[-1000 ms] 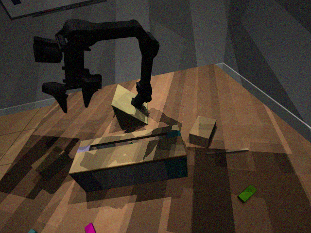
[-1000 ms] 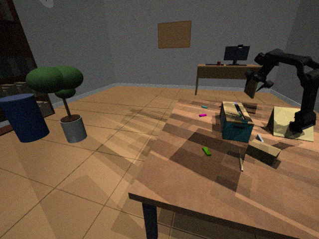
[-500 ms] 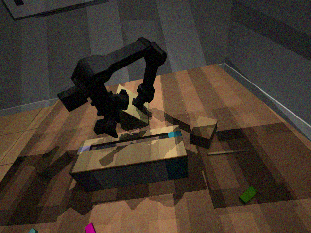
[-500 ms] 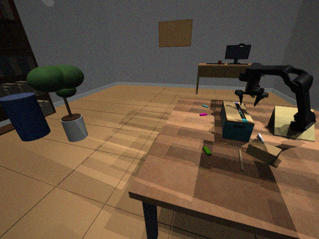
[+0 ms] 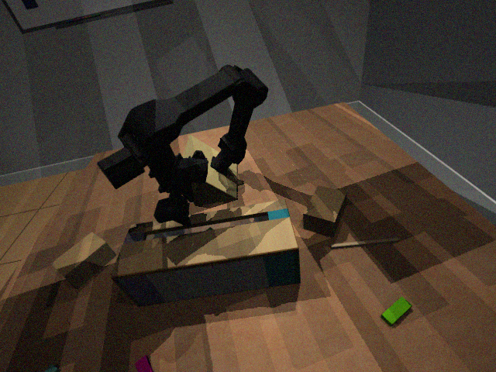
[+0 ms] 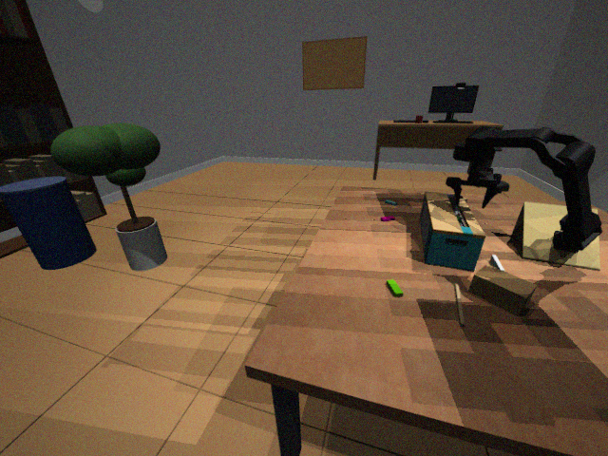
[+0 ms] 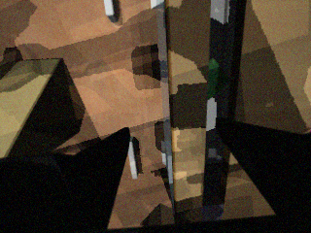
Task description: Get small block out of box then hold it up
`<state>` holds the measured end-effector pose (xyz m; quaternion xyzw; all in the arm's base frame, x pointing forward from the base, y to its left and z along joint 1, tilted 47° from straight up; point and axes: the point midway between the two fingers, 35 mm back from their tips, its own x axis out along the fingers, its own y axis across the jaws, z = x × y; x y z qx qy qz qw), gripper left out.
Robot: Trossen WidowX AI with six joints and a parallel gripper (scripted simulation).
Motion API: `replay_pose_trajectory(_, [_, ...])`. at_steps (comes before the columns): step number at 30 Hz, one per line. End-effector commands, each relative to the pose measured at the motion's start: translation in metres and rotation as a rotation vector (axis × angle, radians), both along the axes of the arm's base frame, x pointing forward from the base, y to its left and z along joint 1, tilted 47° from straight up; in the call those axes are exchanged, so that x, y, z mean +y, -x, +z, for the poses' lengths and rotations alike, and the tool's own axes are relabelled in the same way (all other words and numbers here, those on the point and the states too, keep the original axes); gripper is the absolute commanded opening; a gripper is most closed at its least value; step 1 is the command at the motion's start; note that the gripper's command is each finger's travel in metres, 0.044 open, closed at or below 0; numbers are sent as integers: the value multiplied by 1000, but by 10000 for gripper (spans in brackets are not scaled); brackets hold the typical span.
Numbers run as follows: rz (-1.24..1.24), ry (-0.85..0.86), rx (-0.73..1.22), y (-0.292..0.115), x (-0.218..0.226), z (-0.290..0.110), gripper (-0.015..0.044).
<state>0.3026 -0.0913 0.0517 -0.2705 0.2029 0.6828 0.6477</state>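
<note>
So, progress is basically zero. Gripper (image 6: 471,198) hangs just above the box (image 5: 240,244), over the top slot (image 5: 224,221), toward the end away from the teal mark (image 5: 278,214). Fingers are spread wide with nothing between them.

Block: the wrist view looks straight down the slot, and a small green patch (image 7: 212,79) sits deep inside it. My read is that this is the block, on the shelf inside the box. It's small and dim, so not certain. The other two views don't show it.

Done:
- gripper lined up over the box, nothing more

Left:
- get a finger or tool into the slot
- slide the block to the open end
- let it drop onto the table (image 6: 372,338)
- pick it up and hold it high and still, away from the box

I can't tell which end is the exit. One end carries the teal mark, and the other looks purplish but is in shadow. Worth confirming before any push, since the wrong end loses the block.

The box looks square on the table, not tipped. A stick (image 5: 366,242) lies just beside the teal end, untouched. A green chip (image 5: 396,309) lies well apart on the table, which I'd guess is clutter.

Writing: none readable. No brands or labels on the box, arm or clutter. The wall board (image 6: 334,63) is blank and the monitor (image 6: 452,99) is dark.
</note>
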Motion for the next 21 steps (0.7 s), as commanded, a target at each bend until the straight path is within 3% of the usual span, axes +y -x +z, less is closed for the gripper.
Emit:
replay_pose_trajectory(1, [-8, -10, 9, 1, 6, -5, 400])
replay_pose_trajectory(21, [-8, -20, 21, 2, 31, -26, 400])
